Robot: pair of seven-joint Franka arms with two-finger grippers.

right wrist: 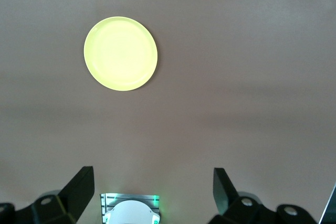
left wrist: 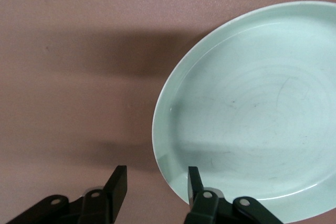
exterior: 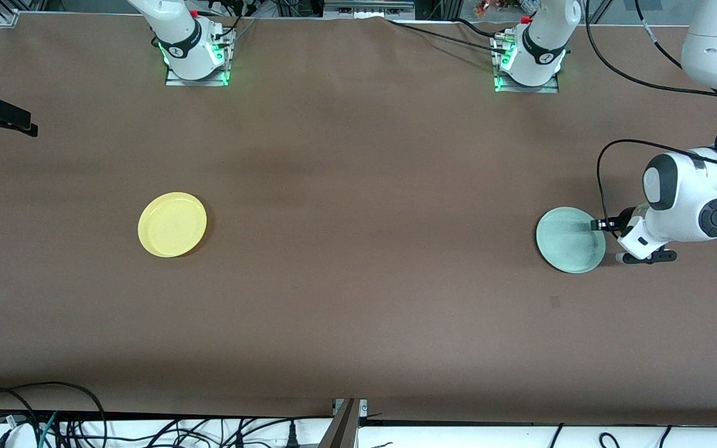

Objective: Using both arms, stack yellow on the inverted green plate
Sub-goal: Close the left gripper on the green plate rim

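Note:
The green plate [exterior: 571,239] lies rim up on the table toward the left arm's end; its hollow inside shows in the left wrist view [left wrist: 252,114]. My left gripper [exterior: 600,225] is low at the plate's edge and open [left wrist: 157,174]. One finger [left wrist: 195,182] is over the inside of the rim and the other finger [left wrist: 118,179] is outside it, over the table. The yellow plate [exterior: 172,224] lies rim up toward the right arm's end, also seen in the right wrist view [right wrist: 121,53]. My right gripper [right wrist: 152,174] is open and empty, high above the table, and waits.
The brown table [exterior: 358,186] carries only the two plates. The arm bases [exterior: 196,59] [exterior: 526,62] stand along the edge farthest from the front camera. Cables [exterior: 147,429] lie off the edge nearest that camera. A black cable [exterior: 601,180] loops above the green plate.

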